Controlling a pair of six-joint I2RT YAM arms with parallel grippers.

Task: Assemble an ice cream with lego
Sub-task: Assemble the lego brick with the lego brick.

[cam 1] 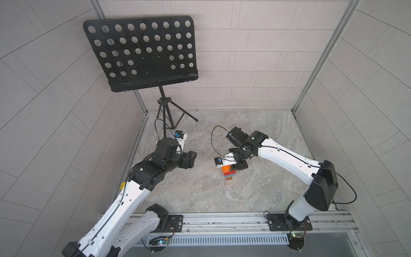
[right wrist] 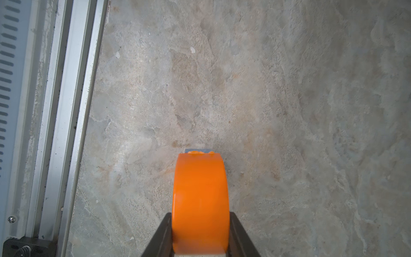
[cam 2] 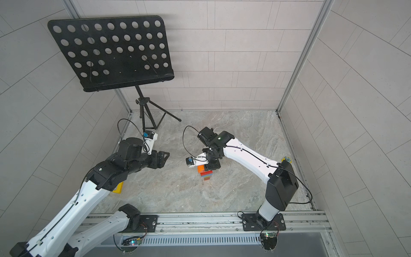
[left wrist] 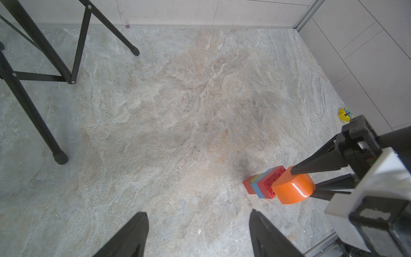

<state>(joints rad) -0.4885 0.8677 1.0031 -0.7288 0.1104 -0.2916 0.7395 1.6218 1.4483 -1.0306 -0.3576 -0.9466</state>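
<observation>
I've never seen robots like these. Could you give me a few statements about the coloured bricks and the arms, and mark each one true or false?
1. The right tool is shut on the orange dome. True.
2. The left tool holds the blue brick. False: it is open and holds nothing; the blue brick is part of the stack.
3. A red brick sits directly against the orange dome in the stack. True.
4. The music stand lies flat on the floor. False: it stands upright on its tripod legs.
5. The small yellow object touches the stack. False: it lies well apart, near the side wall.
</observation>
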